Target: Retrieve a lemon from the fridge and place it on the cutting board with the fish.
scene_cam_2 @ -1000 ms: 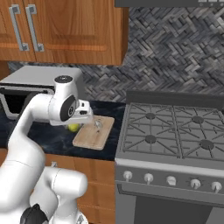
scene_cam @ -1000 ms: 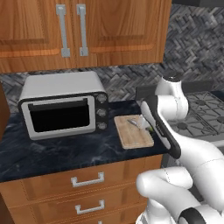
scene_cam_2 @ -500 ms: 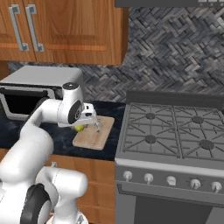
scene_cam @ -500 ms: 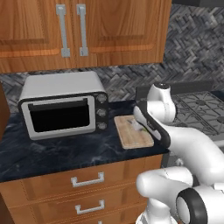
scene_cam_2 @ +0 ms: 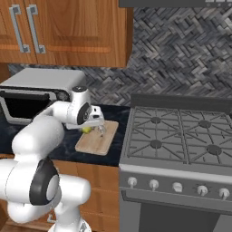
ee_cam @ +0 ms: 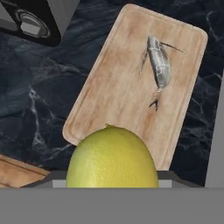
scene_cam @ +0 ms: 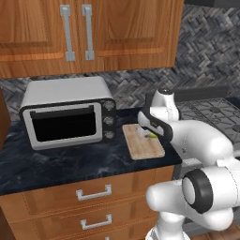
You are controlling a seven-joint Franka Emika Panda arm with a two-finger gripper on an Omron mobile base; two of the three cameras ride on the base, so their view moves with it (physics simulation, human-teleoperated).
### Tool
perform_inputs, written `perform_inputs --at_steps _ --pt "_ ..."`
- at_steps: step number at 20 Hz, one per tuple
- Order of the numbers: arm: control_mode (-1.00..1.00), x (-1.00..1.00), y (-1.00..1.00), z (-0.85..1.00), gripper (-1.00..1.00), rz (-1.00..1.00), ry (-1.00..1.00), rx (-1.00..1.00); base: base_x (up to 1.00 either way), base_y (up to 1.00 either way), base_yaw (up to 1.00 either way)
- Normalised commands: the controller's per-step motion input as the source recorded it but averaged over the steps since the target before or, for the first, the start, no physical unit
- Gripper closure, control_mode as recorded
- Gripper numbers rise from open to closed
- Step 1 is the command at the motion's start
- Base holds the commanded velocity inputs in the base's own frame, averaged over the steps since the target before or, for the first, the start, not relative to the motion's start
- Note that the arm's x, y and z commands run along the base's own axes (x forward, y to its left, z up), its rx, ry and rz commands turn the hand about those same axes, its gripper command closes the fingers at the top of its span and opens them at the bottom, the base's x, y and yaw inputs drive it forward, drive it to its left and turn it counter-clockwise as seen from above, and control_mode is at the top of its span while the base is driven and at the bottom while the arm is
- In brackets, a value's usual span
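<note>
My gripper [ee_cam: 112,177] is shut on the lemon [ee_cam: 112,156], a yellow-green oval that covers the fingertips in the hand view. It hangs just above the near end of the cutting board [ee_cam: 127,94], a light tan wooden rectangle on the dark counter. The fish [ee_cam: 159,66], pale grey and thin, lies toward the board's far end. From the base, the lemon [scene_cam_2: 86,130] sits in the gripper [scene_cam_2: 89,128] at the board's [scene_cam_2: 96,140] left edge; from the other side the lemon [scene_cam: 151,136] is over the board [scene_cam: 142,146]. The fridge is out of view.
A silver toaster oven [scene_cam: 69,116] stands on the counter left of the board. A gas stove [scene_cam_2: 181,131] adjoins the counter on the right. Wooden cabinets [scene_cam: 93,33] hang above and drawers [scene_cam: 93,193] sit below. A herringbone backsplash [scene_cam_2: 181,59] closes the back.
The arm has folded lower and carried the lemon from beside the board's edge to over the board's near end. The board and fish have stayed put.
</note>
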Motion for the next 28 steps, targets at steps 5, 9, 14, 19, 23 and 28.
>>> perform_inputs --at_steps 5,9,14,19,23,28 --pt "-1.0 0.27 0.0 -0.44 1.0 0.0 0.0 -0.05 0.0 0.0 0.0" --pt "-1.0 0.26 0.0 -0.43 1.0 0.0 0.0 -0.04 0.0 0.0 0.0" --pt "-1.0 0.14 0.0 -0.43 1.0 0.0 0.0 -0.04 0.0 0.0 0.0" --pt "-1.0 0.13 -0.05 -0.39 1.0 0.0 -0.07 0.0 0.0 0.0 0.0" --pt "-1.0 0.11 -0.03 -0.2 1.0 0.0 -0.02 0.0 0.0 0.0 0.0" --pt "-1.0 0.1 0.0 -0.08 -1.0 0.0 0.0 0.0 0.0 0.0 0.0"
